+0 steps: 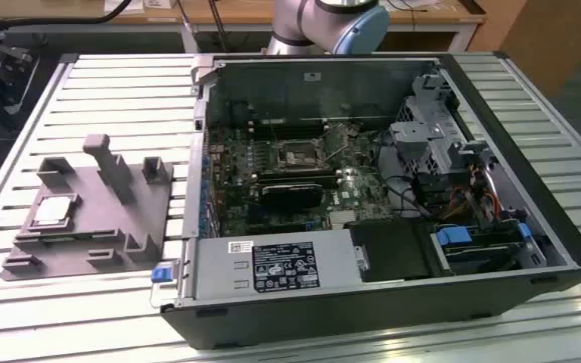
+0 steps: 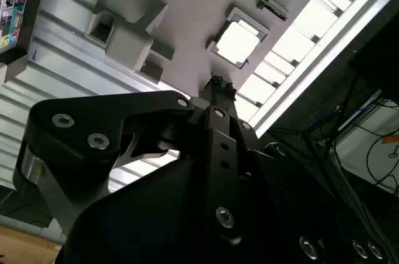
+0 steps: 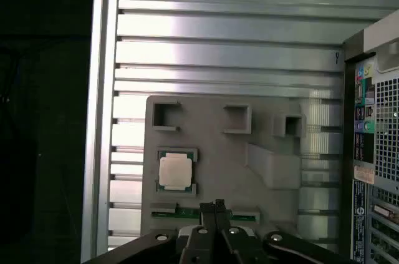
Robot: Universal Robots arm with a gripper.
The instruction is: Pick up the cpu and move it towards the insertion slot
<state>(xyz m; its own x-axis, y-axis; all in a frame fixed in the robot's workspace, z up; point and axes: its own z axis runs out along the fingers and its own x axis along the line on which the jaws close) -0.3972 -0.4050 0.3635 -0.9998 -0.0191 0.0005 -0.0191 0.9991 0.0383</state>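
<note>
The cpu (image 1: 57,209), a flat square chip with a silvery top, lies in a recess of the grey stepped fixture block (image 1: 119,219) at the exterior view's left. Both wrist views look down on the cpu (image 2: 237,44) (image 3: 175,172) in its fixture (image 2: 181,14) (image 3: 218,133). My gripper (image 2: 218,82) (image 3: 216,205) hangs well above the fixture, a little to one side of the cpu, apart from it. Its black fingers are shut with nothing between them. The insertion slot (image 1: 298,157), a square socket with a metal frame, sits on the motherboard inside the open case.
The open computer case (image 1: 492,151) lies on a slatted aluminium table (image 1: 119,98), right of the fixture. Inside are a black card (image 1: 288,194), a power supply (image 1: 270,268) and a drive cage (image 1: 427,128). The arm's base (image 1: 331,26) stands behind the case.
</note>
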